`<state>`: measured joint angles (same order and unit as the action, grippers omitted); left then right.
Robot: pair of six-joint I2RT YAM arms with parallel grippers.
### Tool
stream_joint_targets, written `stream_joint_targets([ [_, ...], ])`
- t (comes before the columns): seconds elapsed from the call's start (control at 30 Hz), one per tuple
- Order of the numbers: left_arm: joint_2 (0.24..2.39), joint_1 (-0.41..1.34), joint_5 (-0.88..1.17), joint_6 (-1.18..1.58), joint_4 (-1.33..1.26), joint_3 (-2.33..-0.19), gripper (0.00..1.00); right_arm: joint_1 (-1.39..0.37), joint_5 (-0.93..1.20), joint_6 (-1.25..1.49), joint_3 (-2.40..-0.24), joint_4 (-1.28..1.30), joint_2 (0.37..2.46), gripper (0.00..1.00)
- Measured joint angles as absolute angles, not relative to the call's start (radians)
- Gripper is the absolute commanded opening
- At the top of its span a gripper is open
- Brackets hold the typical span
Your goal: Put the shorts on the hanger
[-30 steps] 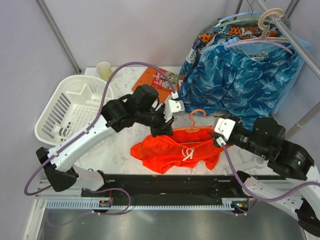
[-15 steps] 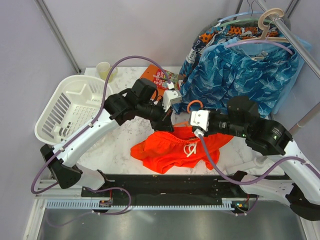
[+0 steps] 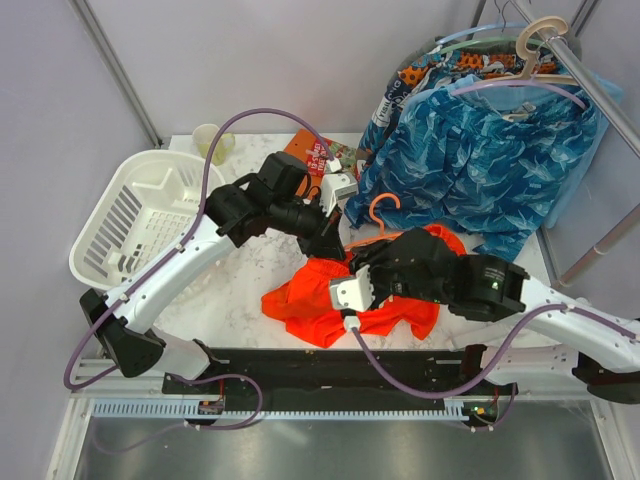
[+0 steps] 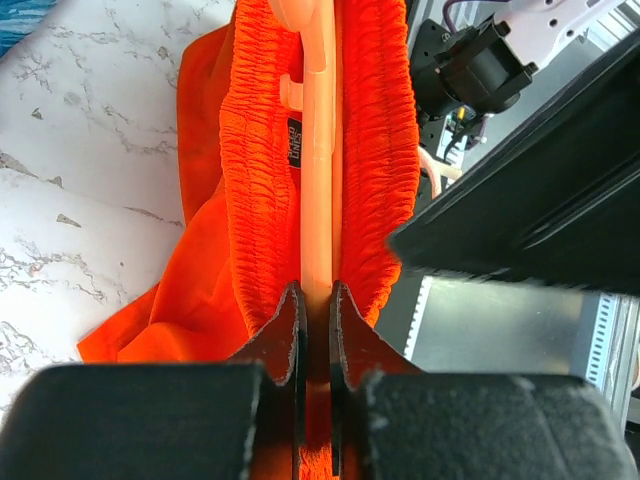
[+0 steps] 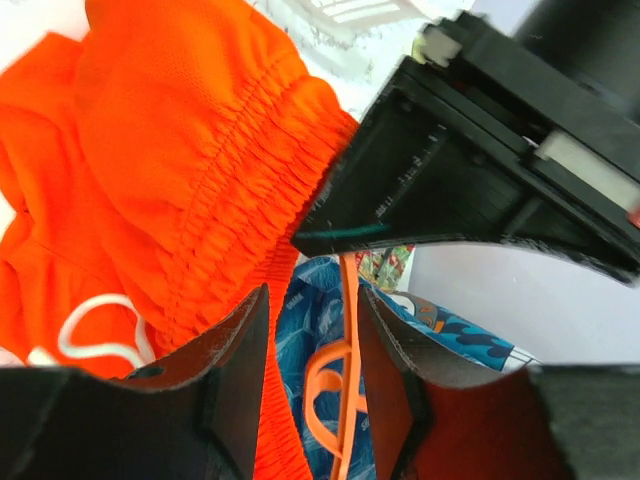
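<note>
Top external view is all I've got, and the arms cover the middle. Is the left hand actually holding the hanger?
Observer: Yes. In the left wrist view, the left hand is shut on the hanger, pinching its straight bar.
Operator: Where do the shorts sit against that bar?
Observer: The shorts have gathered waistband lying along both sides of it.
Operator: And the right hand?
Observer: In its wrist view, the right hand is open, and a thin part of the hanger passes through the gap.

On the table (image 3: 240, 285), hanger (image 4: 318, 150) inside the shorts (image 3: 300, 300), basket (image 3: 125, 225) left, hung garments (image 3: 480, 160) right-rear
</note>
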<state>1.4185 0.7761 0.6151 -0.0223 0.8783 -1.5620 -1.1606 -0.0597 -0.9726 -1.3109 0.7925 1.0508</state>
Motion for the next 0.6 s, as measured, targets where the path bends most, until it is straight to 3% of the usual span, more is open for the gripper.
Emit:
stream_joint_targets([
  [0.3, 1.419, 0.776, 0.634, -0.016, 0.878, -1.562, 0.02, -1.213, -0.295, -0.989, -1.256, 0.713, 1.092, 0.46],
  [0.6, 1.419, 0.776, 0.639, -0.011, 0.872, -1.562, 0.02, -1.219, -0.374, -1.0, -1.233, 0.678, 1.116, 0.36],
])
